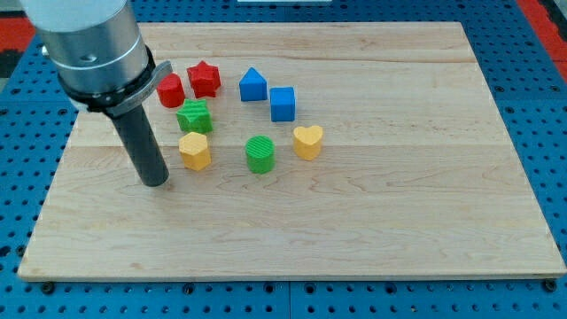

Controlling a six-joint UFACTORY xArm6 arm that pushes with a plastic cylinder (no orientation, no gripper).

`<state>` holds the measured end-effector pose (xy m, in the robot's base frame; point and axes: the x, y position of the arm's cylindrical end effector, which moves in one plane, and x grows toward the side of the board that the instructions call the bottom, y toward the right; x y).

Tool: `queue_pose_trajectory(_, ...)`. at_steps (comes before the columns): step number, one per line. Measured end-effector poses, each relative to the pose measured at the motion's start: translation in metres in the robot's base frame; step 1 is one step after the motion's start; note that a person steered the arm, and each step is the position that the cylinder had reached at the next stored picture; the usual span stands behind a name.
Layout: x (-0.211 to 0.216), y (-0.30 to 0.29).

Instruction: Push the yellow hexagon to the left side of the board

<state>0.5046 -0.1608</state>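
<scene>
The yellow hexagon [194, 151] lies left of the board's middle, just below the green star [193, 116]. My tip [156, 182] rests on the board a little to the left of and below the yellow hexagon, with a small gap between them. The rod rises from the tip to the grey arm body at the view's top left.
A red cylinder [170, 90] and a red star [204, 79] sit above the green star. A blue house-shaped block [252, 85], a blue cube [282, 104], a green cylinder [260, 153] and a yellow heart [307, 141] lie to the right. The wooden board [399, 221] sits on a blue pegboard.
</scene>
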Motion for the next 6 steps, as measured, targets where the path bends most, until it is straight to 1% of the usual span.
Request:
queue_pose_trajectory(1,0.013,0.036)
queue_pose_trajectory(2,-0.017,0.064)
queue_pose_trajectory(3,-0.048,0.043)
queue_pose_trajectory(4,-0.041,-0.014)
queue_pose_trajectory(5,-0.036,-0.011)
queue_pose_trajectory(6,-0.060,0.030)
